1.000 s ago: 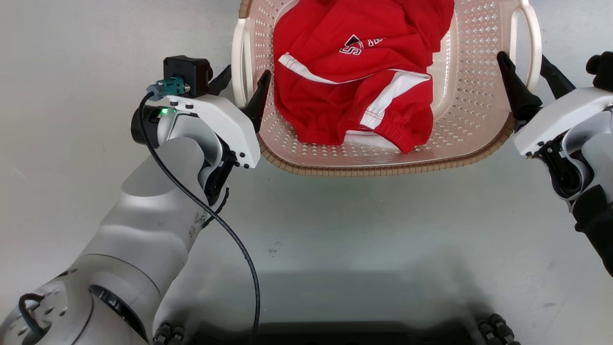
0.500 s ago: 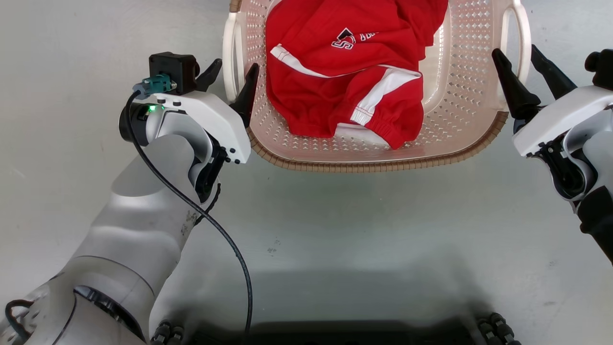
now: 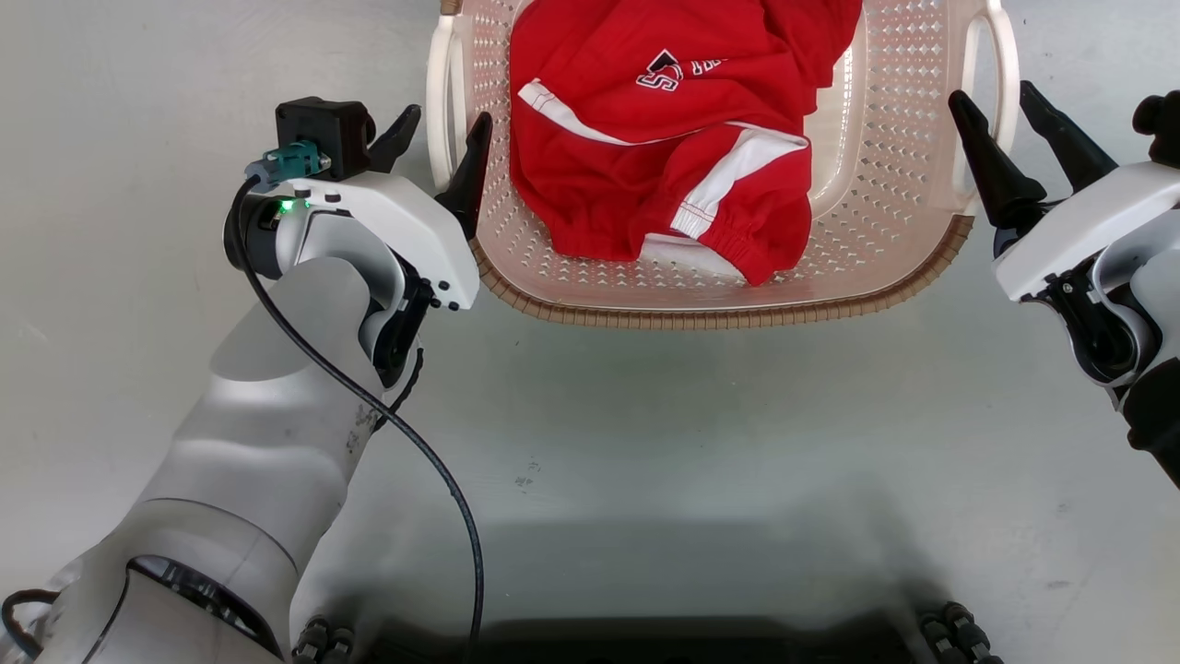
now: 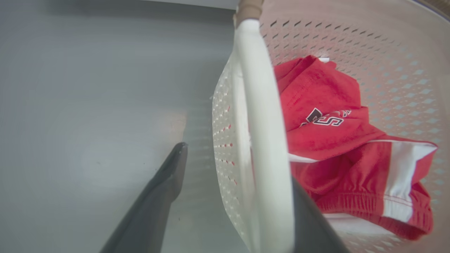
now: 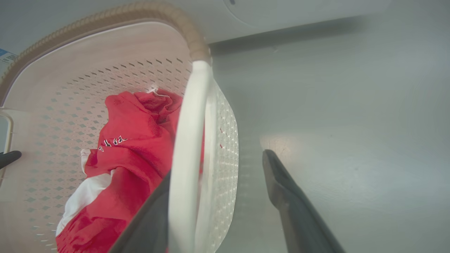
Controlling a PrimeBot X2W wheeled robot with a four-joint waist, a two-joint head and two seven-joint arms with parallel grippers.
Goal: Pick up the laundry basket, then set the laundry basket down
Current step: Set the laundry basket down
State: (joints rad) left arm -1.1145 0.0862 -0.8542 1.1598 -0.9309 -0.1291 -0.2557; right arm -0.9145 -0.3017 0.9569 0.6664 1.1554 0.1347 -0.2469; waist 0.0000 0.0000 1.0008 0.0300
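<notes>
On glossy grey floor (image 3: 645, 443): laundry basket (image 3: 885, 184); left gripper (image 3: 447, 113), right gripper (image 3: 992, 89) agape astride handles (image 4: 260, 123), holding nothing.

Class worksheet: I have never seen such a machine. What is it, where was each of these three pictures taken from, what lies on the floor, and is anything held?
It is a wheeled robot with two arms, each ending in a two-fingered gripper. One picture comes from a camera on its head, looking down; the others from a camera on each wrist, looking along the fingers. On the grey floor sits a pale pink laundry basket with a red garment inside. The left gripper is open astride the left handle, the right gripper open astride the right handle. Nothing is gripped yet.
</notes>
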